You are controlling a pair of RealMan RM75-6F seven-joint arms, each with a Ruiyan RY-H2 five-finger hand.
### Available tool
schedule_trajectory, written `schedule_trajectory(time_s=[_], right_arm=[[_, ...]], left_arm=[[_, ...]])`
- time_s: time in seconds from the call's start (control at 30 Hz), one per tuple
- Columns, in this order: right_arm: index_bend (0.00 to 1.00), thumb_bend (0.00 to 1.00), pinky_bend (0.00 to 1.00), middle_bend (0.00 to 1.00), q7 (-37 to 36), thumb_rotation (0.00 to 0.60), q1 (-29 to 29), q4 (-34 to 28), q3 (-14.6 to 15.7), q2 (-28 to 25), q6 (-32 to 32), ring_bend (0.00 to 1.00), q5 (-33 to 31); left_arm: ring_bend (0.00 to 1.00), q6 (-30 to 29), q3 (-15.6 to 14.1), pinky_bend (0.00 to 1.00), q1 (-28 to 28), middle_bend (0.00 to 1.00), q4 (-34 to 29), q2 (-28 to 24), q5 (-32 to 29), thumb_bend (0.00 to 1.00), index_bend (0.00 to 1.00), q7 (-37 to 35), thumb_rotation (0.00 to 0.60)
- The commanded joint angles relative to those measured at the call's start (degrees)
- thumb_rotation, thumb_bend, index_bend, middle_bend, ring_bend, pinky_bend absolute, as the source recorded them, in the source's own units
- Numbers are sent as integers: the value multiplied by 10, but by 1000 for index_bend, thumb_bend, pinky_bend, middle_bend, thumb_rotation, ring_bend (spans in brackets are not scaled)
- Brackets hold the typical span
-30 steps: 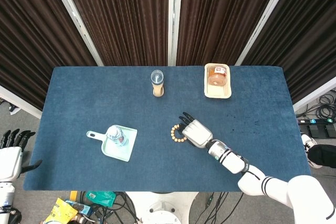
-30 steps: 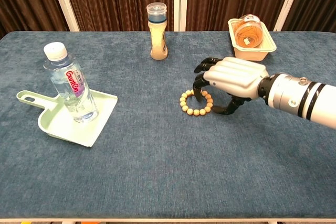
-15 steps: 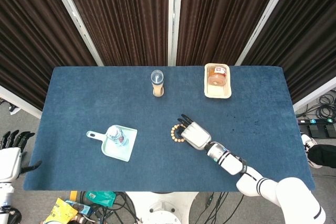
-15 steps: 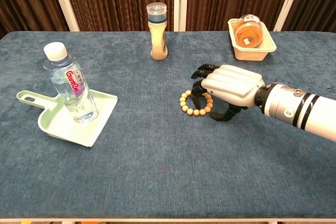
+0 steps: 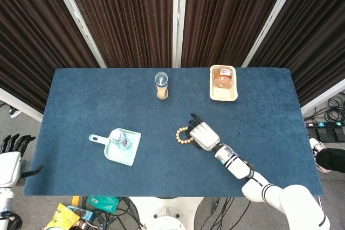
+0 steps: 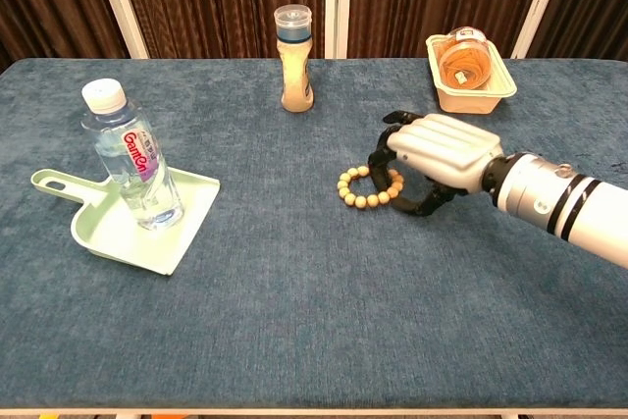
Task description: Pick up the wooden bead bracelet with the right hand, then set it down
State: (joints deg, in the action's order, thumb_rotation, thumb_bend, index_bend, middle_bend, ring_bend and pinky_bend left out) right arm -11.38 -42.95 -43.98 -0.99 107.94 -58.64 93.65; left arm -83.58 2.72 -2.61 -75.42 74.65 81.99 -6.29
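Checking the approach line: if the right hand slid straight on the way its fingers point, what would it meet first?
Probably the wooden bead bracelet: the right hand has its dark fingertips at the loop's near edge; contact is unclear.

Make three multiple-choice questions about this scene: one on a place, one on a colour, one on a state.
1. Where does the water bottle stand?
A. in the dustpan
B. in the tray
C. beside the bracelet

2. What colour is the tablecloth?
A. red
B. blue
C. white

3. How does the bracelet lie?
A. lifted high
B. inside the tray
C. on the cloth, at the right robot hand

Answers:
1 A, the bottle stands upright in the green dustpan.
2 B, the cloth is dark blue.
3 C, the beads rest on the cloth under the dark fingers.
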Motion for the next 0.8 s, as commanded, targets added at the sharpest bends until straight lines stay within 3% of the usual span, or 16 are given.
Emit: schedule_trajectory(time_s=[0.03,0.2,0.33,0.53,0.67,0.8], right_arm=[[776,395,69,491,-155,600,26,-105,-51,-64,16,225,-80],[785,418,71,516,-371,600,49,-266,-99,-180,98,233,-170],[771,440,56,520,-541,600,66,-358,-120,-256,169,233,-202],[681,451,0,498,-832,600,96,-436,-118,-325,220,201,-126],[675,451,0,497,-1022,571,93,-451,-89,-353,209,200,-37],[643,452,0,495,-1210,548,65,-425,-33,-367,148,198,70]], left_arm=[[57,2,0,21,-1,157,2,1,1,41,196,-1,600],[57,6,0,20,-6,157,1,3,4,41,195,0,600],[57,9,0,20,-9,157,-2,2,5,40,193,4,600],[57,14,1,20,-14,157,-9,-2,7,40,191,11,600],[57,15,0,20,-15,157,-13,-5,7,40,191,11,600],[57,19,-2,21,-18,157,-18,-7,11,40,191,3,600]])
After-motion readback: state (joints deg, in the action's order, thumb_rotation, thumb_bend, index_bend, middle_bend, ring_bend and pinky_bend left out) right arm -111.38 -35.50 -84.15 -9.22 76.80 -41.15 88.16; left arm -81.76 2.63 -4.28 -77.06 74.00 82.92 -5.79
